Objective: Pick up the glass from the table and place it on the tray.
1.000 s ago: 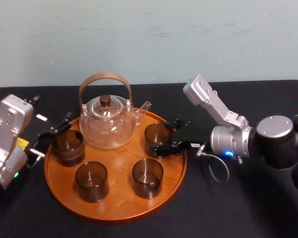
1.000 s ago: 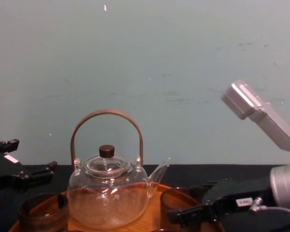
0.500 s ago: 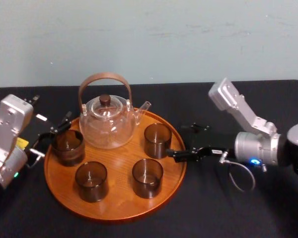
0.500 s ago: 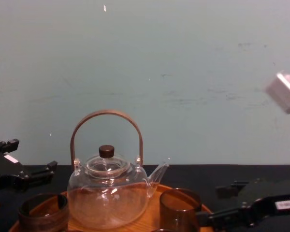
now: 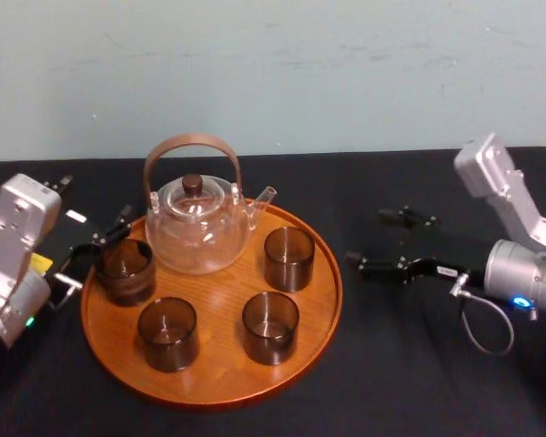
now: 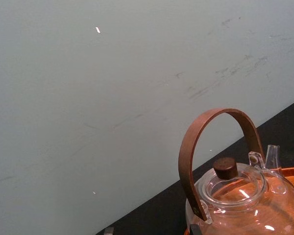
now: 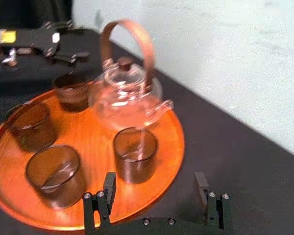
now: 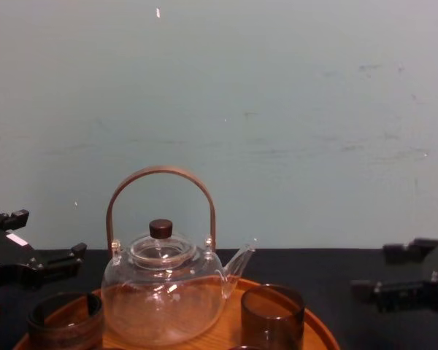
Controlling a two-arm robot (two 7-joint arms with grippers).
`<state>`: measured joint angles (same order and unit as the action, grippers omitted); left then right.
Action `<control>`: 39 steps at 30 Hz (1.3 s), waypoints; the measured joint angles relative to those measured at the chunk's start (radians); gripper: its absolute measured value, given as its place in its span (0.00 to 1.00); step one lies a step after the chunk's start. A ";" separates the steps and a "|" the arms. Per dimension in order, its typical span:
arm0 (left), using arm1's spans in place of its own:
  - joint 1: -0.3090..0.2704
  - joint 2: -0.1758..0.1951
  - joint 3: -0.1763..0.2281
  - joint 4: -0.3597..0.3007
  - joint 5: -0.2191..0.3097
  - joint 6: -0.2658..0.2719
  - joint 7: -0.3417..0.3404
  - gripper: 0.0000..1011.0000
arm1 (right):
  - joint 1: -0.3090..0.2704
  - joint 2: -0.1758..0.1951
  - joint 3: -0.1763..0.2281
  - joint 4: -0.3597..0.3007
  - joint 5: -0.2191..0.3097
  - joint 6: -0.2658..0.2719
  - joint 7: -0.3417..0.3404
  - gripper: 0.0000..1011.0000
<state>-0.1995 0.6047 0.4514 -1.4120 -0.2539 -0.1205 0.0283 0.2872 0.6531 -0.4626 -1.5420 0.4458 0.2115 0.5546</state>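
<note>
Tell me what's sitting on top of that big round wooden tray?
On the tray stand a glass teapot and four dark glasses, all upright. The teapot covers part of the tray's far rim, so that stretch can't be seen clearly.

The round orange-brown wooden tray (image 5: 214, 389) is laid flat on the black table (image 5: 419, 373). The dark glass (image 5: 288, 259) is stood upright on it, near its right rim.
</note>
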 joint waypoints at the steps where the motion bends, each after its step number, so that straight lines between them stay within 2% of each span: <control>1: 0.000 0.000 0.000 0.000 0.000 0.000 0.000 0.99 | -0.008 -0.001 0.007 -0.004 0.002 -0.005 -0.011 0.99; 5: 0.000 0.000 0.000 0.000 0.000 0.000 0.000 0.99 | -0.049 -0.020 0.048 -0.028 0.004 -0.035 -0.088 0.99; 9: 0.000 0.000 0.000 0.000 0.000 0.000 0.000 0.99 | -0.090 -0.067 0.092 -0.039 -0.007 -0.073 -0.189 0.99; 18: 0.000 0.000 0.000 0.000 0.000 0.000 0.000 0.99 | -0.122 -0.150 0.136 -0.022 -0.054 -0.130 -0.310 0.99; 28: 0.000 0.000 0.000 0.000 0.000 0.000 0.000 0.99 | -0.117 -0.195 0.148 0.028 -0.092 -0.136 -0.334 0.99; 39: 0.000 0.000 0.000 0.000 0.000 0.000 0.000 0.99 | -0.115 -0.194 0.147 0.030 -0.095 -0.134 -0.333 0.99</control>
<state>-0.1995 0.6047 0.4514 -1.4120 -0.2539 -0.1205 0.0283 0.1721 0.4588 -0.3156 -1.5116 0.3503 0.0776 0.2216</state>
